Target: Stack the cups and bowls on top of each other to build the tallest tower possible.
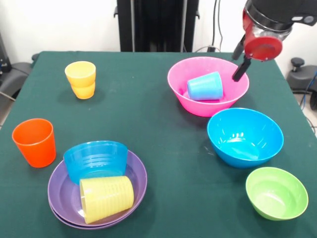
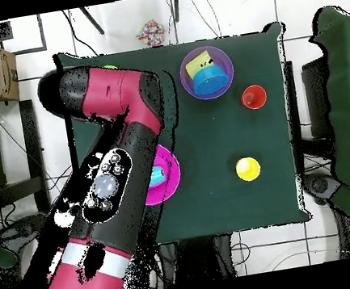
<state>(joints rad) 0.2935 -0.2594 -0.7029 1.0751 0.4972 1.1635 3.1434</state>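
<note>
Landmark: I take the pink bowl (image 1: 208,85) as my reference; it sits on the green table (image 1: 163,134) toward the pedestal side in the front view.
Light blue cup: the light blue cup (image 1: 204,86) lies on its side inside the pink bowl.
Gripper: the gripper (image 1: 241,69) hangs over the pink bowl's rim on the side away from the amber cups; under the red wrist, the gripper is open.
Big blue bowl: the big blue bowl (image 1: 245,136) stands upright just beside the pink bowl, on its camera side in the front view.
Green bowl: the small green bowl (image 1: 276,193) is upright, further from the pink bowl beyond the big blue one.
Amber cups: the two amber-yellow cups (image 1: 81,79) are nested, well apart from the pink bowl.
Orange cup: the orange cup (image 1: 35,142) stands upright, farthest from the pink bowl.
Purple bowls: the stacked purple bowls (image 1: 136,186) hold the small blue bowl (image 1: 95,160), tipped, and the ribbed pale yellow cup (image 1: 106,199) on its side.
Overhead only: the arm (image 2: 121,168) covers half the pink bowl and hides the big blue bowl and all but a sliver of the green bowl.
</note>
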